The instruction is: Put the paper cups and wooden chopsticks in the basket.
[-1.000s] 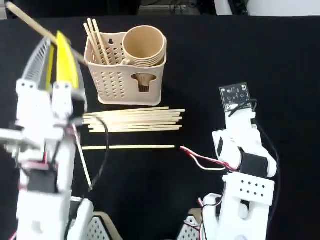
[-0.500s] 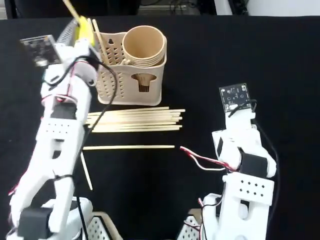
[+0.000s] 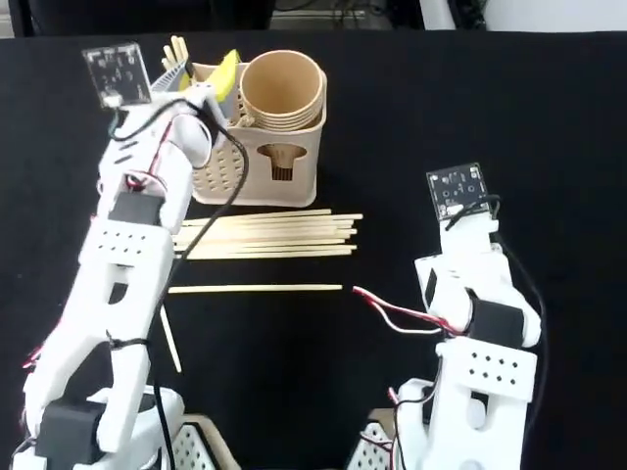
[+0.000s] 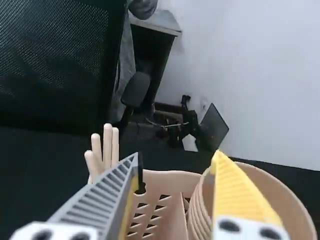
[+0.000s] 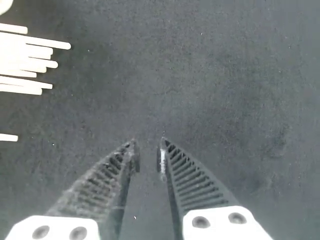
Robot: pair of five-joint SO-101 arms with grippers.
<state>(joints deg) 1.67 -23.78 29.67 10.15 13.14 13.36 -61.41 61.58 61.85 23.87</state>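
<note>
A beige slotted basket (image 3: pixel 257 157) stands at the back of the black table, with stacked paper cups (image 3: pixel 282 86) in its right half and a few wooden chopsticks (image 3: pixel 176 49) upright in its left half. My left gripper (image 3: pixel 204 78) hangs over the basket's left half. It is open, and nothing lies between its grey and yellow fingers (image 4: pixel 175 167). Beyond them are the chopstick tips (image 4: pixel 106 142) and the cup rims (image 4: pixel 285 200). A pile of chopsticks (image 3: pixel 265 235) lies in front of the basket. My right gripper (image 5: pixel 147 152) is slightly open low over bare cloth, right of the pile's ends (image 5: pixel 30 65).
A single chopstick (image 3: pixel 255 288) lies crosswise below the pile, and a shorter one (image 3: pixel 169 341) sits slanted near the left arm's base. A red and white cable (image 3: pixel 392 313) trails from the right arm. The table's right half is bare black cloth.
My left arm swung from the table's left side down over the basket's left half. The chopstick it carried no longer shows between its fingers, which now stand open. The right arm kept still.
</note>
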